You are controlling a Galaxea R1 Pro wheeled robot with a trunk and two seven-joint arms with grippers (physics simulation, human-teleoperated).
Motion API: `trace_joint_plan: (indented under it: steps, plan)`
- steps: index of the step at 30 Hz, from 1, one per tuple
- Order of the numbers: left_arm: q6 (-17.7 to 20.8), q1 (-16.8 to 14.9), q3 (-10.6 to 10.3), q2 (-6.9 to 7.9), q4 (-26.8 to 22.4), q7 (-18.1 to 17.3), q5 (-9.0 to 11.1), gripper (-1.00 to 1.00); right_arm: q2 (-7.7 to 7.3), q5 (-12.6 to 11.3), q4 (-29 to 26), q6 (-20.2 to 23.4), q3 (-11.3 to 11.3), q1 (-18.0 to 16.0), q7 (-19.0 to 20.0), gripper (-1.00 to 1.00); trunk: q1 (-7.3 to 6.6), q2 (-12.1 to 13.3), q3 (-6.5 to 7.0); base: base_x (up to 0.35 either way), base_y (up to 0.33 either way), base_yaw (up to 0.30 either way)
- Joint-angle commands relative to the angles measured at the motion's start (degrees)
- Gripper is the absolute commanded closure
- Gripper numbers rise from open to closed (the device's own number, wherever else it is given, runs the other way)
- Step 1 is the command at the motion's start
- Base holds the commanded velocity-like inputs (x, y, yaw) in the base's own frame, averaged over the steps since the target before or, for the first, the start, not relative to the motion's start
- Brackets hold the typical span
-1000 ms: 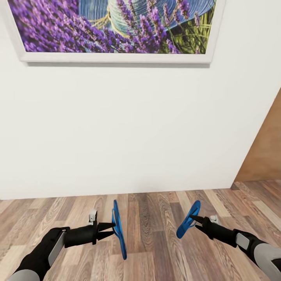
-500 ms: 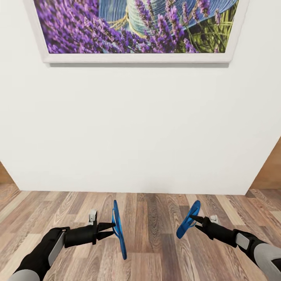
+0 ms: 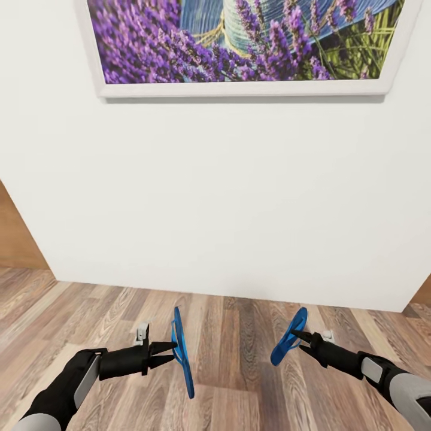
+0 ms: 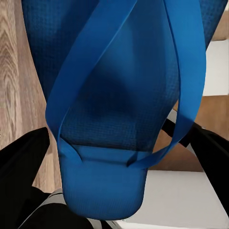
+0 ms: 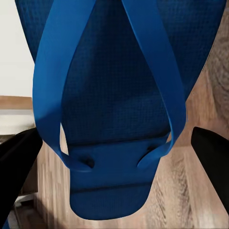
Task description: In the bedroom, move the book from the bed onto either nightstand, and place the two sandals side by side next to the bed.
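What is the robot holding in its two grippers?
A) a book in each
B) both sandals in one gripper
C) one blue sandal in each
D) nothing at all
C: the left gripper pinches one blue sandal and the right gripper pinches the other blue sandal, above the wooden floor.

Two black arms enter from the lower corners of the head view, each with a light grey panel along the forearm and grey shell nearer the frame edge. Each ends in tapered black fingers, the left gripper [image 3: 169, 353] and right gripper [image 3: 296, 336], with a small pale grey block mounted at the wrist.
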Motion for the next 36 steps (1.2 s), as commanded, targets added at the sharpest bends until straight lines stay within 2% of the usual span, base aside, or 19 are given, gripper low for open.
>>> trace_joint_plan:
  steps: [1,36]
  plan:
    - [0.42,-0.04,0.00,0.00,0.02,-0.08,0.16,1.00,0.00,-0.62,0.17,0.40,0.43,-0.08,0.27,1.00,-0.01,-0.02,-0.05,0.000,0.000,0.197]
    - [0.40,-0.04,0.00,0.00,0.02,0.08,0.16,1.00,0.00,-0.62,0.17,0.40,0.43,-0.08,0.27,1.00,-0.01,-0.02,-0.05,0.000,0.000,0.197]
